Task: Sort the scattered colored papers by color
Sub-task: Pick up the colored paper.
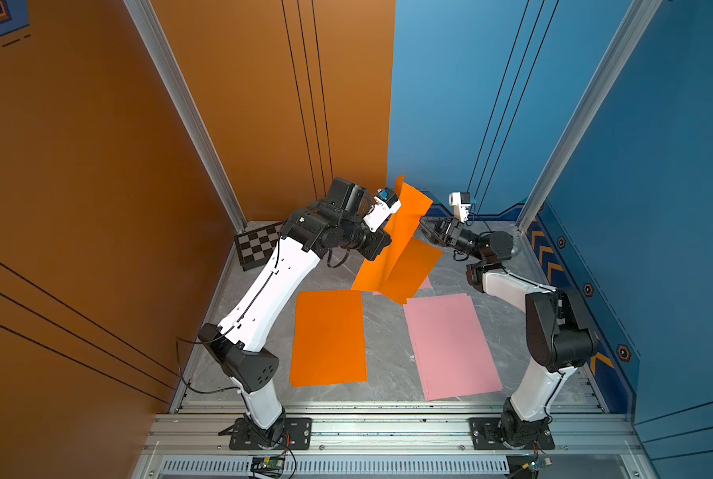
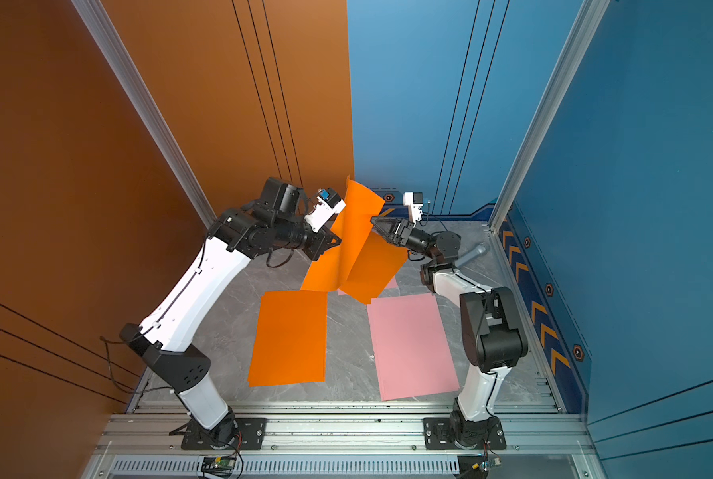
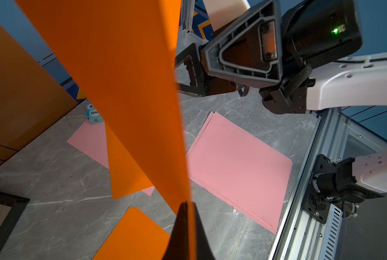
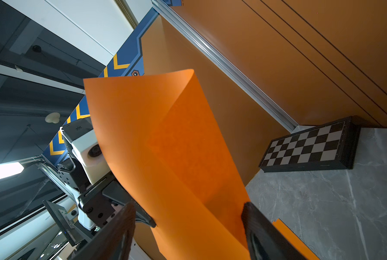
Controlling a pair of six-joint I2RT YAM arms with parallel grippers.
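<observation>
The left gripper [image 3: 185,209] pinched a raised orange sheet [image 3: 125,78] tight; the right gripper [image 4: 188,207] stood with jaws apart around its curl. Closing there could crease or tear it.

Grey marble floor [image 1: 388,344] — orange wall [image 1: 77,166] left, blue wall [image 1: 678,166] right

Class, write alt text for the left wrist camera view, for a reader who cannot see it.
The left gripper, shut, pinches one edge of a raised orange sheet that fills the middle of the view, while the right gripper, jaws open, straddles another edge. Below, on the grey table, lie a pink stack and an orange stack.
</observation>
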